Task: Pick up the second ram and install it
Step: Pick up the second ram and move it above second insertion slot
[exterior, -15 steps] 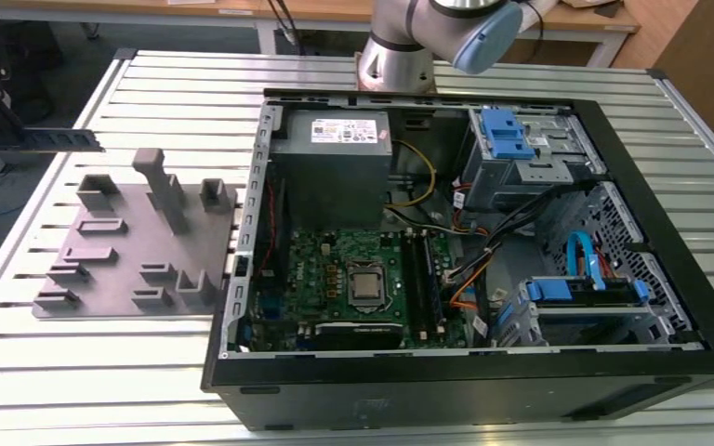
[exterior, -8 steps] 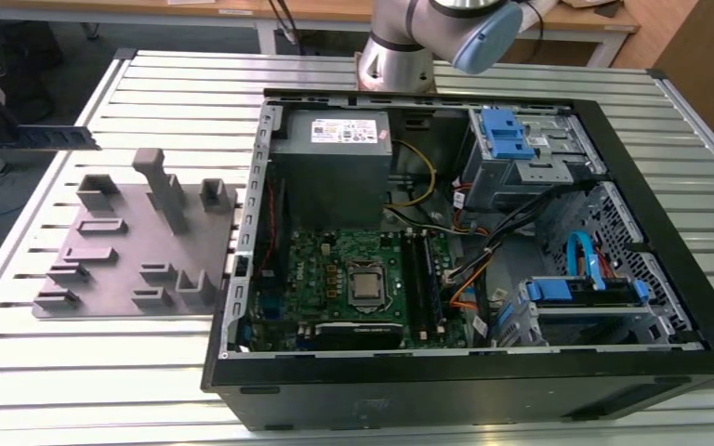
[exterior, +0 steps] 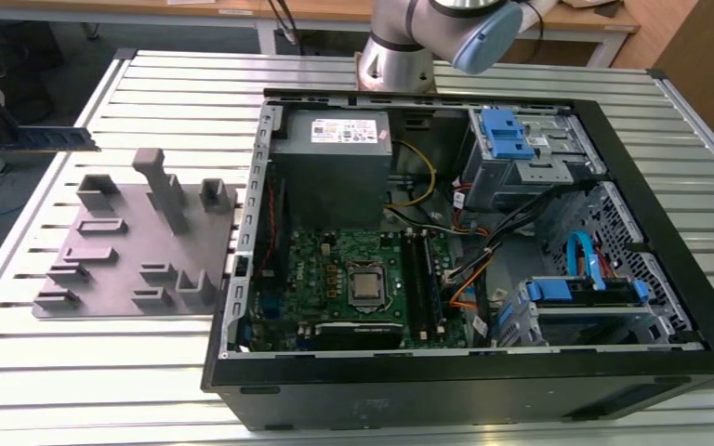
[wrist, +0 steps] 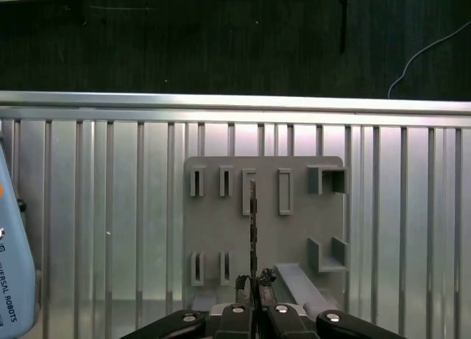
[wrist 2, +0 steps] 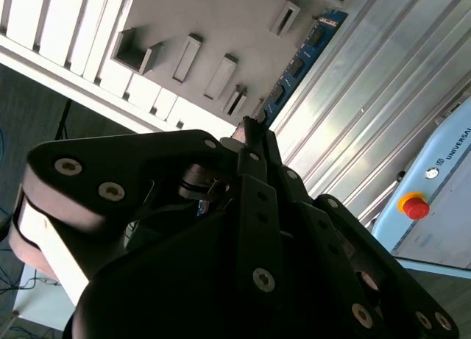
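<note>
Up close, the gripper has its black jaws pinched together near the middle of the second ram, with no gap between them beyond the board's own thickness. The stick juts straight out from the tips, dark blue, with a row of dark chips along its face. In the first wrist view it's edge-on, a thin dark line running out from the jaws above the grey tray.

From the exterior view, the stick hangs level in the air at the exterior view's left, off the tray and well apart from the computer case. The tray sits flat on the slatted metal table, posts and open slots pointing up, just beside the case wall.

Now the writing. A pale blue housing carries dark lettering, and near it in the second wrist view there's a red button on a yellow ring.

Further out, the case lies open on its side. On the green motherboard sits the square silver processor, with the long memory slots just to the exterior view's right of it. Whether any slot is filled, I can't tell. The grey power supply wears a white label, but its print can't be made out. A blue drive bracket sits beyond, with orange and blue cables trailing past.

At the table's far side stands the silver robot base, with a wooden bench behind.
</note>
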